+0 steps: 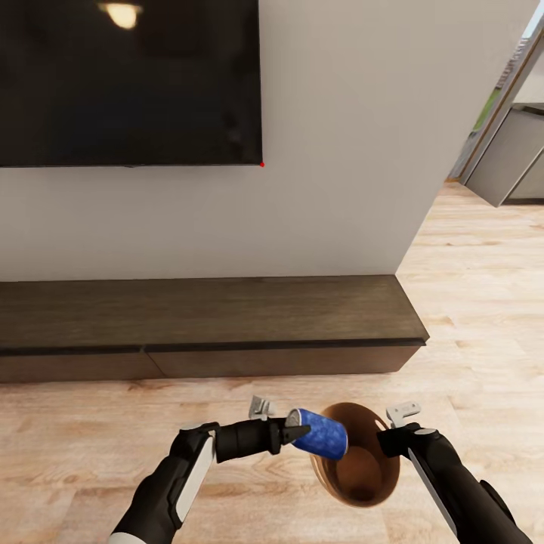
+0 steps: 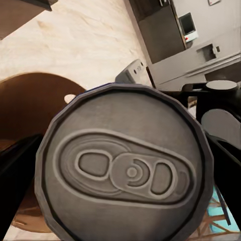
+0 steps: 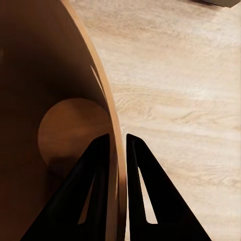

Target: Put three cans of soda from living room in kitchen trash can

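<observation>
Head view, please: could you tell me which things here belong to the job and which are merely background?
Job:
- blue can, in the left hand
- bin, rim gripped by the right hand

Background:
- TV
- dark cabinet
- wood floor

Pale wood floor (image 1: 468, 302) (glossy planks), long dark cabinet (image 1: 204, 325) directly on it

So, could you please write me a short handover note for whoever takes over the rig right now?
Left gripper: shut on the blue can, held sideways over the bin's mouth.
Right gripper: shut on the bin wall, one finger inside, one outside, holding it above the floor.
Place: in front of the dark cabinet under the TV.
Bin inside: bare bottom where it shows, no can seen in it.
Done: blue can picked up.
Left: drop it in, collect the two orange cans, take the bin to the kitchen.
</observation>
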Tool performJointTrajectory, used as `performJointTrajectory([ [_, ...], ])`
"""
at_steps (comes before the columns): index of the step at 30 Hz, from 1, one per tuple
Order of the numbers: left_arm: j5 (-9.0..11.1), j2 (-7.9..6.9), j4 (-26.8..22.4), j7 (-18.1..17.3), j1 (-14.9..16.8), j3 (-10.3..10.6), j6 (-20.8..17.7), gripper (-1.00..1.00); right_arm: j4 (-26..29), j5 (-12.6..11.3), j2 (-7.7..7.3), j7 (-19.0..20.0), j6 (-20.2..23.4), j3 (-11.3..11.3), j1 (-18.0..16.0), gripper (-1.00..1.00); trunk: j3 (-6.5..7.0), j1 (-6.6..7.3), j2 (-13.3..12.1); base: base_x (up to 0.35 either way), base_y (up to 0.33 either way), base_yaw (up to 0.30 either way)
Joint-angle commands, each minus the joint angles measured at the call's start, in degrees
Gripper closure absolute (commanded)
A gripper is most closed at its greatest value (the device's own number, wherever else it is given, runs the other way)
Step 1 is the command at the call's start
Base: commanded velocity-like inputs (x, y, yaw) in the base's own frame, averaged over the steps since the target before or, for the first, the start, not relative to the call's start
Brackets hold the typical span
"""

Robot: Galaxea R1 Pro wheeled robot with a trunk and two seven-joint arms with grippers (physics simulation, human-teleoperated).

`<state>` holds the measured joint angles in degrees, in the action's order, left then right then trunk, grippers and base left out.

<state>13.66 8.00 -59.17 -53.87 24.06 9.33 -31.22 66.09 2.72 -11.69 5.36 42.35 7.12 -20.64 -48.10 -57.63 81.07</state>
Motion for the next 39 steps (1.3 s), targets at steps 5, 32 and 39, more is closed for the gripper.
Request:
performJointTrajectory([
  [5, 0.0, 0.43, 0.1, 3.0, 0.0, 0.1, 0.0, -1.00, 0.0, -0.4, 0.05, 0.4, 0.0, 0.0, 0.0, 1.00, 0.00, 0.00, 0.0, 0.000, 0.000, 0.000],
  [32, 0.5, -5.01, 1.0, -0.1, -0.1, -1.8, 0.1, -1.00, 0.5, -0.6, 0.86, 0.6, 0.0, 0.0, 0.0, 1.00, 0.00, 0.00, 0.0, 0.000, 0.000, 0.000],
  [39, 1.8, -13.63, 9.5, -9.3, 0.0, -13.8, 0.5, -1.00, 1.0, -0.7, 0.88, 0.8, 0.1, 0.0, 0.0, 1.00, 0.00, 0.00, 0.0, 0.000, 0.000, 0.000],
])
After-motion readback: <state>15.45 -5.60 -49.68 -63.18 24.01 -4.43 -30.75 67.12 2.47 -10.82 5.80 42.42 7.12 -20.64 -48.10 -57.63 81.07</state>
